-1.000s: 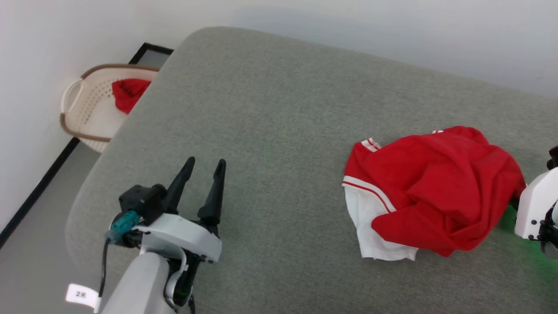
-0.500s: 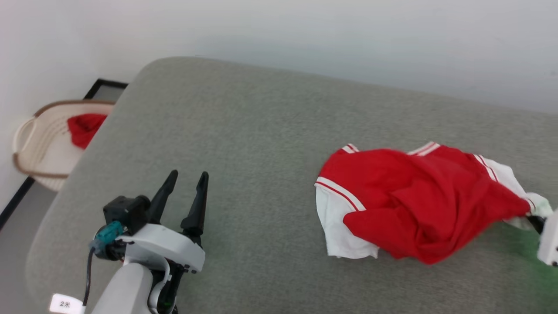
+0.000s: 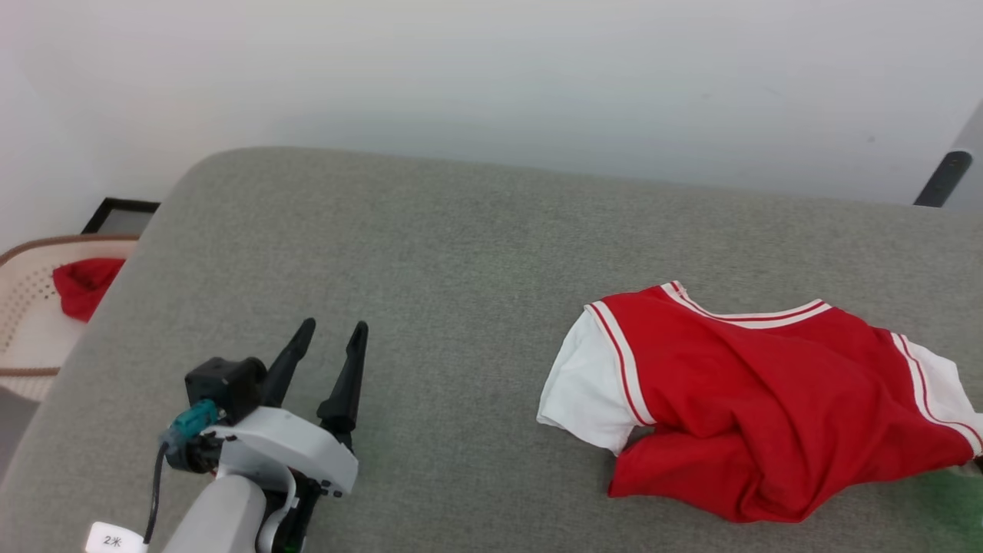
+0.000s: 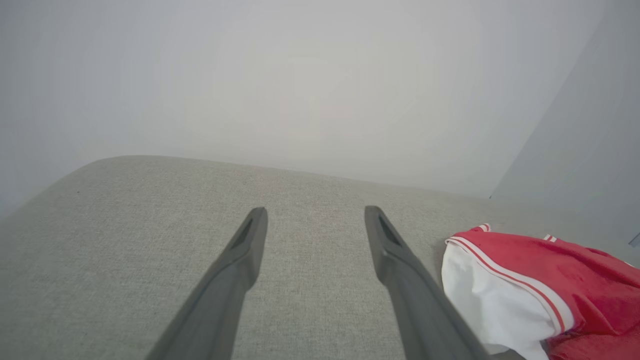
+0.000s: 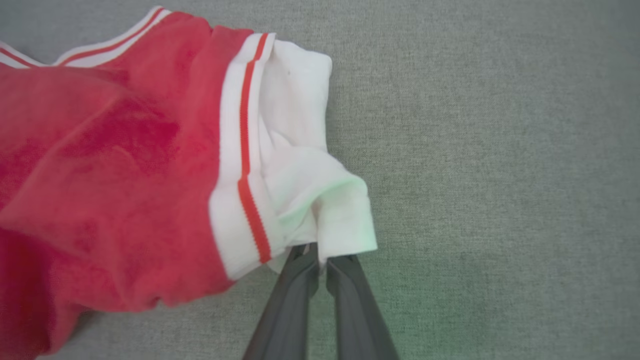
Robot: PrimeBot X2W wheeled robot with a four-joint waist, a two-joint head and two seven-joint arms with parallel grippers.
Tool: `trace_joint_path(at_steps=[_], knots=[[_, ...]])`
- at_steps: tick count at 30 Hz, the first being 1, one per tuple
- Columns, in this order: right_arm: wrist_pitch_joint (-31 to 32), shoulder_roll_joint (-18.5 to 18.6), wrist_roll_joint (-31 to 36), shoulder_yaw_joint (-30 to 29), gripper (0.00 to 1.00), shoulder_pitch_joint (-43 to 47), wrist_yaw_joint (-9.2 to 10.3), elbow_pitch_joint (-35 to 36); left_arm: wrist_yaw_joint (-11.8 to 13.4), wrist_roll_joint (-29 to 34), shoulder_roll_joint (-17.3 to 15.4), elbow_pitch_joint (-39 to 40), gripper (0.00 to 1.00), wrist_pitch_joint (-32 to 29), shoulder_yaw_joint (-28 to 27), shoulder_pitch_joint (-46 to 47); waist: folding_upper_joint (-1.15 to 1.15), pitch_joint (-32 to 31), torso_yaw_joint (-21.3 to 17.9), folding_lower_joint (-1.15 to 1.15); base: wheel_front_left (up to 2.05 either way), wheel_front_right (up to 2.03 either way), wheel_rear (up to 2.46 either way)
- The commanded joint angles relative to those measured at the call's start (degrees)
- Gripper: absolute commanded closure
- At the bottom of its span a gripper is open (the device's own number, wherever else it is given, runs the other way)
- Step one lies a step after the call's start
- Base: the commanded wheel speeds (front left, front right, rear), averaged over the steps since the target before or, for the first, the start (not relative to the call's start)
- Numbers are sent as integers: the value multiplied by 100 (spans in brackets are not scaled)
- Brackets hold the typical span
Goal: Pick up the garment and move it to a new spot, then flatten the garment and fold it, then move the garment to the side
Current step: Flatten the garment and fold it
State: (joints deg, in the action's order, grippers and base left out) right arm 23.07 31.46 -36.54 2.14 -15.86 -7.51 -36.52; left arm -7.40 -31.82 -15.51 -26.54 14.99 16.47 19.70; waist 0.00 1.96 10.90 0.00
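One basket (image 3: 23, 315) holds one red cloth (image 3: 81, 286); one garment (image 3: 752, 407) lies on the grey cushion (image 3: 461, 269), right gripper (image 5: 320, 255) fingers clamped on its white sleeve (image 5: 320, 200), left gripper (image 3: 334, 326) fingers apart.

garment (image 3: 760, 415): rumpled on grey cushion (image 3: 430, 253) | left arm (image 3: 223, 511): jaws apart, empty

white tag (image 3: 113, 540) on black cable (image 3: 156, 491), reads "2米", no other txt legible
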Motion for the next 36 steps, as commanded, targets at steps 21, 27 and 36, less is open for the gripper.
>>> trace_joint_path(at_steps=[21,27,36], knots=[[-1345,-575,782,-80,0,661,4,1836,-17,-1029,-728,123,0,-866,1050,625,0,-357,-898,0,0,0,0],[-1679,-984,1042,-292,0,1107,4,2573,-18,-1520,-938,214,0,-1760,1318,984,0,-376,-1221,0,0,0,0],[-1507,-1532,1279,-602,0,1669,4,3395,-18,-2160,-923,-128,0,-3511,1756,1649,0,-260,-1657,0,0,0,0]])
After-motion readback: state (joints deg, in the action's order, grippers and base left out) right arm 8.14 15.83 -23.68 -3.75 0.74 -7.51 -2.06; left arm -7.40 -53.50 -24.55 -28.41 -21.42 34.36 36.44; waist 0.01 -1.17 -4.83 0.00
